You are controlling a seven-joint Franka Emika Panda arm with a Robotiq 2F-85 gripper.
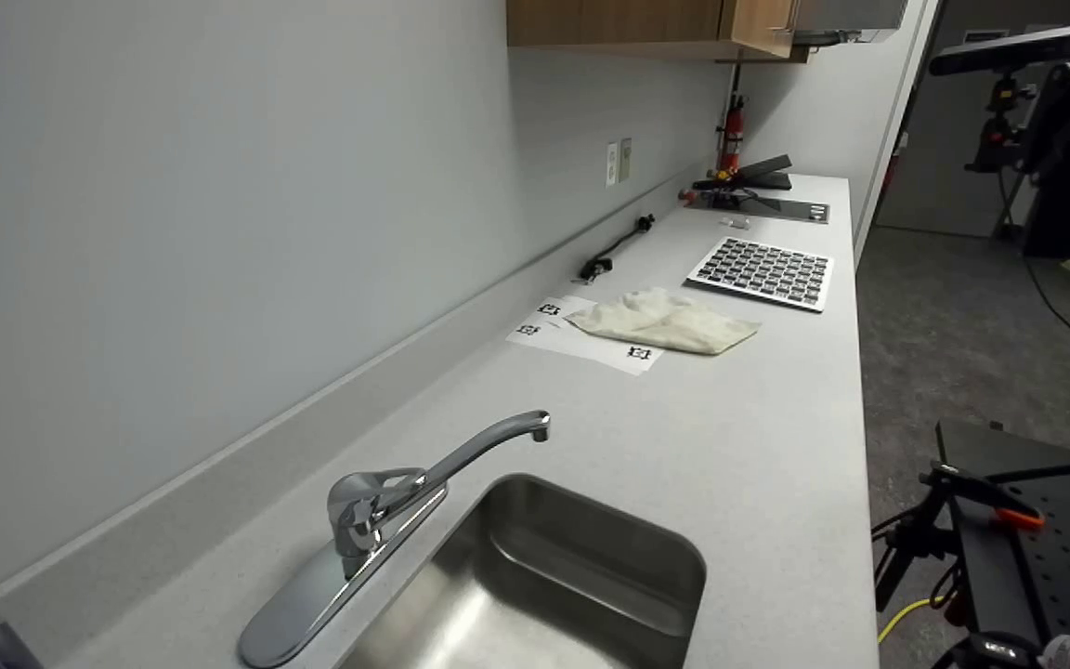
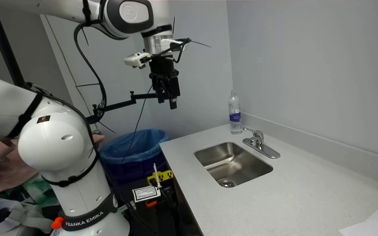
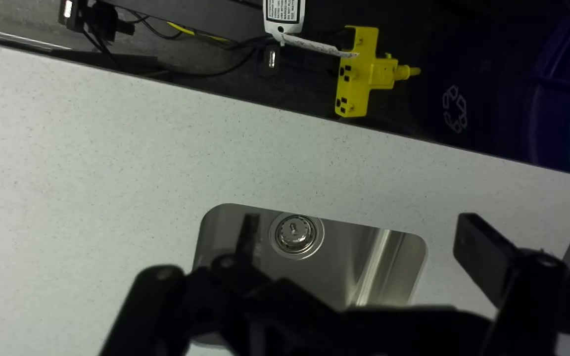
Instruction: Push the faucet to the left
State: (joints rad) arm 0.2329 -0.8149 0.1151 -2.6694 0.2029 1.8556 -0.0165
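Observation:
The chrome faucet (image 1: 354,511) stands behind the sink (image 1: 581,548) by the wall. In an exterior view its curved spout (image 1: 489,444) reaches away from that camera, the tip past the sink's corner. The faucet (image 2: 257,139) looks smaller in an exterior view, where a slim part points leftward; spout or handle, I cannot tell. High in the air and well apart from the faucet hangs my gripper (image 2: 167,101). In the wrist view the gripper (image 3: 358,221) is open, fingers wide apart above the sink (image 3: 334,267), nothing between them. There the faucet is hidden or out of view.
A clear bottle (image 2: 235,113) stands beside the faucet in the corner. A wall and low backsplash (image 2: 310,141) run behind it. Farther along lie paper sheets (image 1: 591,348), a cloth (image 1: 665,321) and a patterned board (image 1: 767,271). A blue-lined bin (image 2: 133,147) stands off the counter's end.

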